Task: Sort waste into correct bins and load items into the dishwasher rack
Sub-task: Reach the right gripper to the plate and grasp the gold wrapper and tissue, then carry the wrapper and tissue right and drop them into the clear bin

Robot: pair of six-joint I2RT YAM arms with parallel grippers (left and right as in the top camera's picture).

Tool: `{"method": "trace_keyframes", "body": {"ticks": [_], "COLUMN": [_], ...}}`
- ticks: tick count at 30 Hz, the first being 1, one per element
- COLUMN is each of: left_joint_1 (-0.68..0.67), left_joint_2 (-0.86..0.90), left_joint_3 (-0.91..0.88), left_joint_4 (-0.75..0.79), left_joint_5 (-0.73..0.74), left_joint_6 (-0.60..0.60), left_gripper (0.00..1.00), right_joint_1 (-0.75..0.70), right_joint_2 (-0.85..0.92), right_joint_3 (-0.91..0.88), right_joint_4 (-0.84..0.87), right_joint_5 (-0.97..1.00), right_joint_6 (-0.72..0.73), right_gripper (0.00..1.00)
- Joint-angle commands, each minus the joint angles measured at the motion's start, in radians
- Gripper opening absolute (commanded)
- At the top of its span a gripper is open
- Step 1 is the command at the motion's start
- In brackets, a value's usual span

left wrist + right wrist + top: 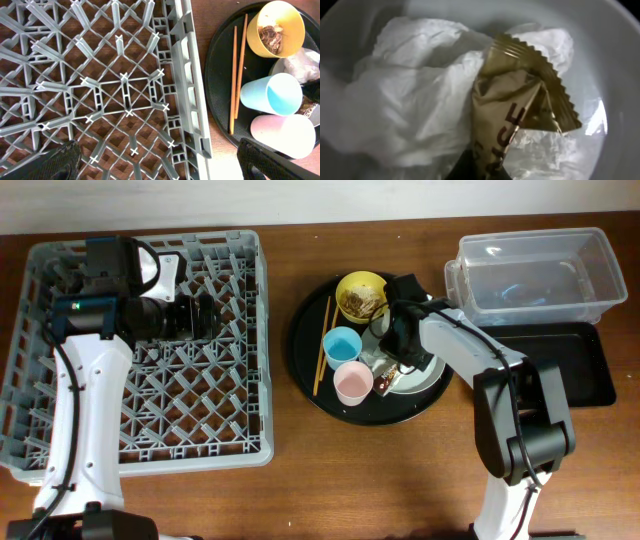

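My right gripper [400, 352] is low over the pale round plate [428, 380] and is shut on the gold-brown foil wrapper [510, 105], which lies against a crumpled white napkin [415, 100]. The dark jaws [479, 171] show only at the bottom edge of the right wrist view. The yellow bowl [360, 295] holds brown scraps. The light blue cup [343, 343], pink cup [352, 383] and two chopsticks [322, 345] lie beside the plate. My left gripper [160, 161] is open and empty above the grey dishwasher rack [262, 360], near its right wall.
All the dishes sit on a large round black tray [303, 370]. The clear tub [602, 252] stands at the back right, with the shallow black rectangular tray [570, 370] just in front of it. Bare wooden table lies between the rack and the round tray.
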Motion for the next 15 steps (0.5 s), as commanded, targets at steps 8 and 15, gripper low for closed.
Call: {"method": "trace_keyframes", "body": {"ticks": [8, 15], "left_joint_1": [0.002, 0.002], "left_joint_2": [0.003, 0.003], "left_joint_3": [0.018, 0.018], "left_joint_4": [0.002, 0.002], "left_joint_5": [-0.007, -0.007], "left_joint_6": [-0.010, -0.010], "left_gripper": [0.99, 0.99], "right_joint_1": [-0.071, -0.351], "right_joint_2": [-0.093, -0.092], "right_joint_3": [0.505, 0.768], "right_joint_4": [-0.396, -0.499], "right_joint_5": [-0.016, 0.053], "right_joint_6": [-0.551, -0.420], "right_gripper": [0.04, 0.04]}}
